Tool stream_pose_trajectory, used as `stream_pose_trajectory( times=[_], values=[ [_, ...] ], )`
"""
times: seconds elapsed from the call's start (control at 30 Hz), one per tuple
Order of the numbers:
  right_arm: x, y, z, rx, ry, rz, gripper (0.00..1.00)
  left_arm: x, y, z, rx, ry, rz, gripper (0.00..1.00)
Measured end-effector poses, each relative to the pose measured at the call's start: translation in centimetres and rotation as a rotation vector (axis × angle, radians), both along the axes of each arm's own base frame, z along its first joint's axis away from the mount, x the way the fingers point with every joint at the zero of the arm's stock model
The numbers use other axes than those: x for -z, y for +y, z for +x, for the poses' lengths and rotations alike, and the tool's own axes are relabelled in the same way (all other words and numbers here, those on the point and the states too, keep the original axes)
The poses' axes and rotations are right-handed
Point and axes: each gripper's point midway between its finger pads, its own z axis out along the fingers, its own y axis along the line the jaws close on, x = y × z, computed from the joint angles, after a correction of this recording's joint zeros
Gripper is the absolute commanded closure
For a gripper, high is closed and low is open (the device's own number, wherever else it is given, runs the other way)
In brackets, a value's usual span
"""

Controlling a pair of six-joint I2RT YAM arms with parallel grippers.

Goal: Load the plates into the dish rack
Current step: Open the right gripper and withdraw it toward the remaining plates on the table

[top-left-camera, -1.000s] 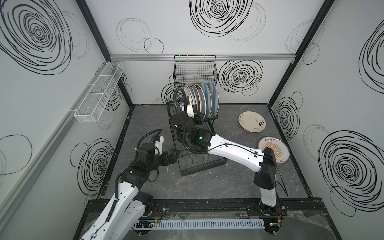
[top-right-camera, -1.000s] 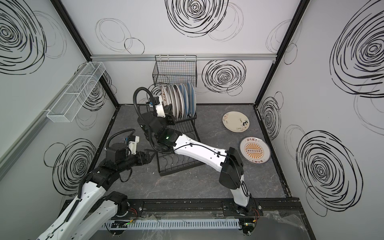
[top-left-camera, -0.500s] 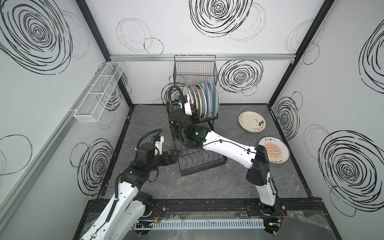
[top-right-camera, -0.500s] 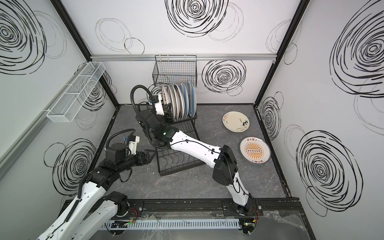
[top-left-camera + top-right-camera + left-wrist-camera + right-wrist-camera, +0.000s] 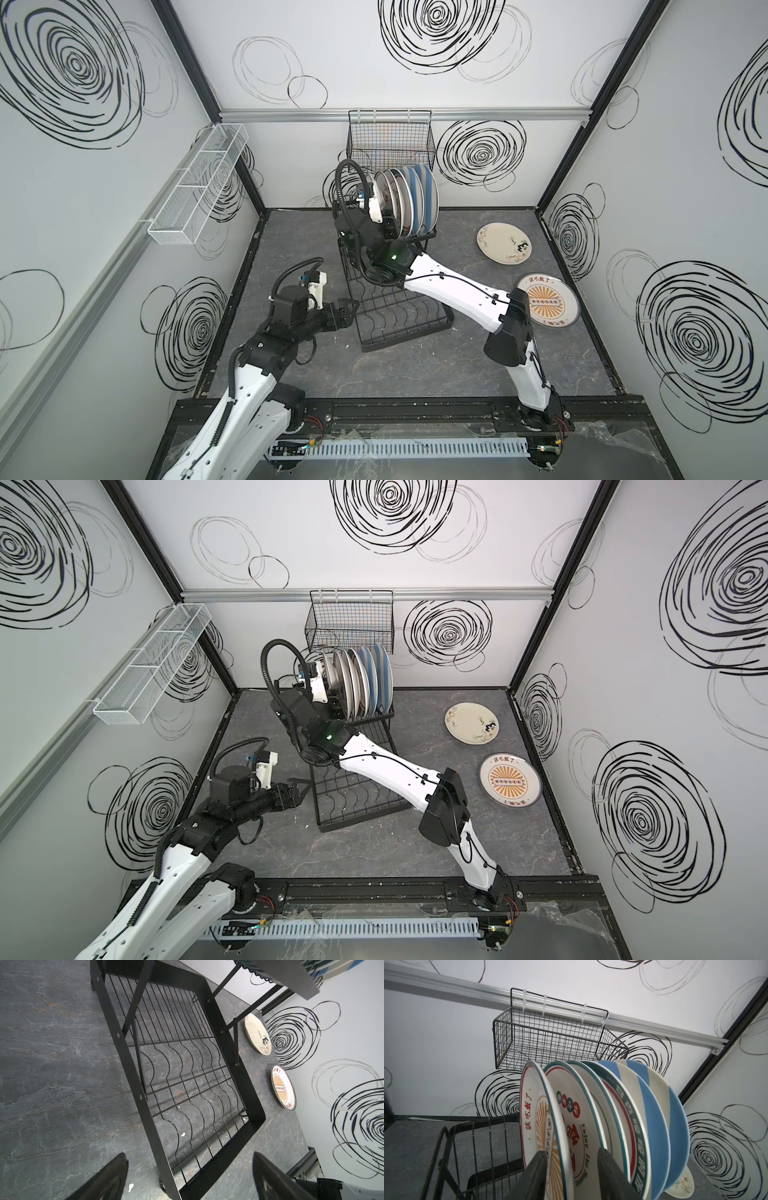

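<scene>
Orange sunburst plate [image 5: 533, 1118] sits released in the dish rack [image 5: 399, 320], the right claw [image 5: 571, 1152] just spread apart around its rim, left claw [image 5: 190, 1155] wide and empty; two remain.

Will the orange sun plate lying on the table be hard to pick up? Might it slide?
Probably tricky: the plate lies flat on the table, so its rim sits low. It looks smooth and stiff, so a push would likely make it slide, not bend.

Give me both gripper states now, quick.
Left gripper: open, empty, by the black wire dish rack.
Right gripper: open, jaws either side of the rim of the orange sunburst round plate standing in the rack.
</scene>
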Motion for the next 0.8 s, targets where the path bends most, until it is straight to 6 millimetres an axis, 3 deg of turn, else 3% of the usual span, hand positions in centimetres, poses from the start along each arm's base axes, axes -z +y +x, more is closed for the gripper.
stream_pose_trajectory(
  times=[0.23,0.3,0.37,0.5,0.6,0.7,0.8],
  values=[
    [-3.3,-0.5,-1.6,-0.078,0.015,0.034,0.34,-1.8,0.4,0.1,-0.015,-0.028,0.019,0.04],
    [-4.6,-1.8,-2.6,-0.1,0.02,0.058,0.33,-2.3,0.5,0.0,-0.015,-0.046,0.019,0.04],
    [-6.0,-4.3,-4.4,-0.119,0.027,0.08,0.32,-2.5,0.5,-0.3,-0.014,-0.053,0.023,0.04],
    [-8.1,-12.1,-8.5,-0.116,0.02,0.171,0.3,-2.9,-0.5,-1.6,0.024,-0.066,0.013,0.04],
    [-7.5,-20.0,-10.6,-0.049,0.01,0.279,0.29,-3.3,-2.0,-3.1,0.077,-0.083,-0.004,0.04],
    [-3.2,-27.8,-11.2,0.079,0.034,0.336,0.26,-3.3,-3.8,-4.8,0.135,-0.091,-0.019,0.04],
    [3.7,-34.4,-11.3,0.24,0.127,0.343,0.21,-2.3,-5.7,-6.1,0.192,-0.081,-0.014,0.04]
  ],
)
